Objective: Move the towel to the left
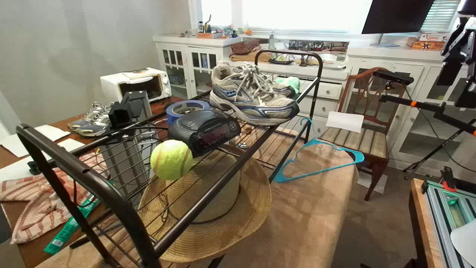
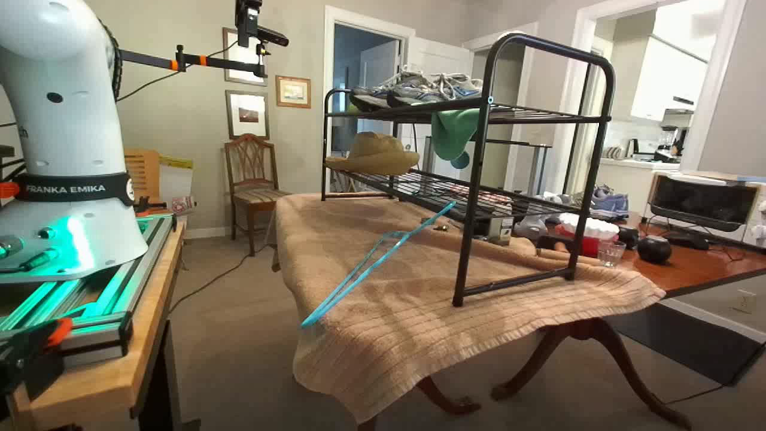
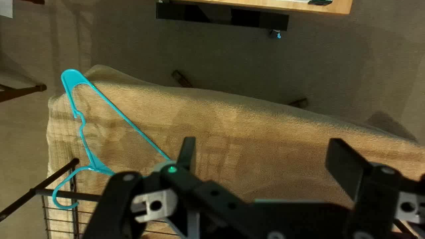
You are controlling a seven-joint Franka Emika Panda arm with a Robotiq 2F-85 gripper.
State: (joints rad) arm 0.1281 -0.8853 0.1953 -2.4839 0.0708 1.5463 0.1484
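Under the dark metal rack (image 2: 474, 203), a tan towel (image 2: 419, 311) lies spread over the table (image 2: 706, 269), its margin drooping past the tabletop beside the rack. A green cloth (image 2: 453, 133) hangs below the rack's upper shelf, and a striped cloth (image 1: 48, 201) lies crumpled on bare wood to one side of the rack; which of the three the task means, I cannot tell. Well apart from the rack in an exterior view is the gripper (image 3: 264, 154); the wrist view shows its fingers (image 3: 343, 166) spread wide, with nothing held between them. At the rack's end, a blue hanger (image 3: 97, 165) reaches out over the tan towel, its hook crossing a rack bar in the wrist view; whether they touch is unclear. On the rack's upper shelf are a tennis ball (image 1: 171, 160), a clock radio (image 1: 204, 131), blue tape (image 1: 172, 116) and running shoes (image 1: 256, 93), and on its lower shelf a straw hat (image 2: 377, 149).
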